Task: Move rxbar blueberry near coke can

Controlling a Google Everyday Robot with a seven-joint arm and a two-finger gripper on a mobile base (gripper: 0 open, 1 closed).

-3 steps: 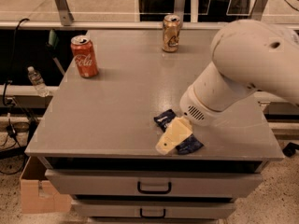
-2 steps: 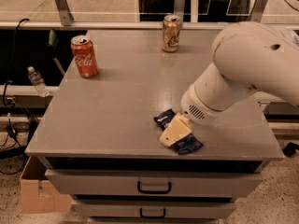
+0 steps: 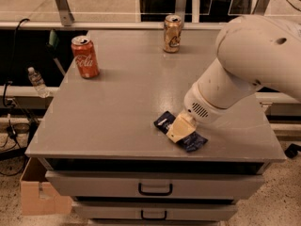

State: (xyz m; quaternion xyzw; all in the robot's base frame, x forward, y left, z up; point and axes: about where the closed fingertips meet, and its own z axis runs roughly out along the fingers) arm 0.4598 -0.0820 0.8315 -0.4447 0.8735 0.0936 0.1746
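Observation:
The rxbar blueberry (image 3: pixel 165 121) is a flat dark navy wrapper lying near the front edge of the grey table, right of centre. My gripper (image 3: pixel 180 128) comes down from the white arm at the right and sits directly on top of the bar, covering its middle; both ends of the bar stick out from under it. The coke can (image 3: pixel 85 57), red with white script, stands upright at the far left of the table, well apart from the bar.
A tan/gold can (image 3: pixel 172 33) stands upright at the back centre of the table (image 3: pixel 117 102). Drawers (image 3: pixel 155 188) sit under the table front. A cardboard box (image 3: pixel 33 192) is on the floor at the left, and a small bottle (image 3: pixel 36 81) beside the table.
My gripper has barely moved over the bar. The bar has turned slightly, and both cans have stayed where they were.

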